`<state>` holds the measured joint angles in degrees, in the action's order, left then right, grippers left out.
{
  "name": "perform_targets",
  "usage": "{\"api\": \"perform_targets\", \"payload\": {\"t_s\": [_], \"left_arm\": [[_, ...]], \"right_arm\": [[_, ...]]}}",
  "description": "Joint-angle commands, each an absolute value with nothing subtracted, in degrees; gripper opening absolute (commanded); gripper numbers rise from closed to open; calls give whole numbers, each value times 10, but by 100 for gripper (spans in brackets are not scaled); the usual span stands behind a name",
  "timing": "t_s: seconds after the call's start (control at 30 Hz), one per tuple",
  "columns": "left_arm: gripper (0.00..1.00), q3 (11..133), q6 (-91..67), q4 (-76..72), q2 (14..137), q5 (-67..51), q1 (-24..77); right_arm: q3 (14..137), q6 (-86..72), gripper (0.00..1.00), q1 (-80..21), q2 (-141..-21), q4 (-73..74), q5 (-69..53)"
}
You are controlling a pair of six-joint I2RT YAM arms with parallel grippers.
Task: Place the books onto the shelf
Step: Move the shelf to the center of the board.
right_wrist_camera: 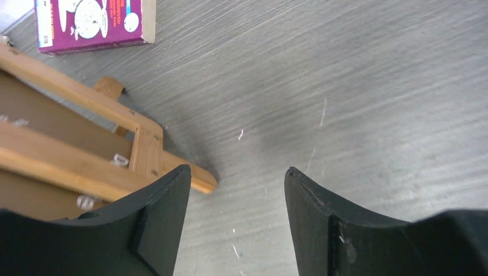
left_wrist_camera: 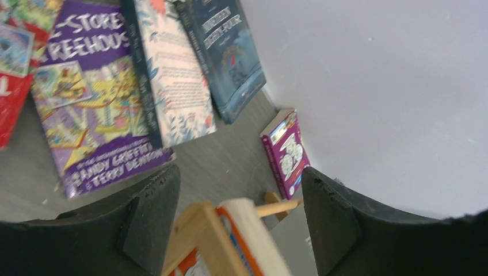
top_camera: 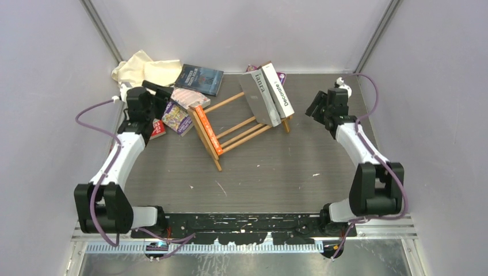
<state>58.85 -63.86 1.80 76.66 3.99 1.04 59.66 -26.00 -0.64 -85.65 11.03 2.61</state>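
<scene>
The wooden shelf (top_camera: 241, 123) lies at the table's middle. An orange book (top_camera: 207, 129) leans in its left end. A grey book (top_camera: 257, 99) and the white "Decorate" book (top_camera: 278, 91) stand in its right end. My left gripper (top_camera: 163, 91) is open above the loose books at back left. In its wrist view the gripper (left_wrist_camera: 239, 172) frames the orange book (left_wrist_camera: 253, 230) and the shelf end (left_wrist_camera: 190, 230) without touching them. My right gripper (top_camera: 316, 106) is open to the right of the shelf. Its wrist view shows the gripper (right_wrist_camera: 237, 169) over bare table beside a shelf foot (right_wrist_camera: 198, 179).
Loose at back left lie a dark blue book (top_camera: 199, 79), a floral book (top_camera: 189, 98), a purple book (top_camera: 176, 118) and a red book (top_camera: 157, 127). A cream cloth (top_camera: 147, 69) sits in the corner. Another purple book (right_wrist_camera: 92, 23) lies behind the shelf by the back wall.
</scene>
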Motion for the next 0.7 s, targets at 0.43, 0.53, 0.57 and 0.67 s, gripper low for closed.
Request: {"api": "perform_targets", "payload": {"t_s": [0.43, 0.53, 0.57, 0.67], "left_arm": [[77, 498, -673, 77, 620, 15, 12], [77, 494, -682, 60, 630, 12, 12], [77, 494, -685, 55, 632, 11, 12], [77, 491, -693, 36, 639, 10, 12]], "right_arm": [[438, -172, 66, -117, -691, 58, 35], [429, -159, 66, -137, -709, 44, 39], [426, -157, 67, -141, -713, 36, 41], [424, -151, 67, -142, -733, 18, 42]]}}
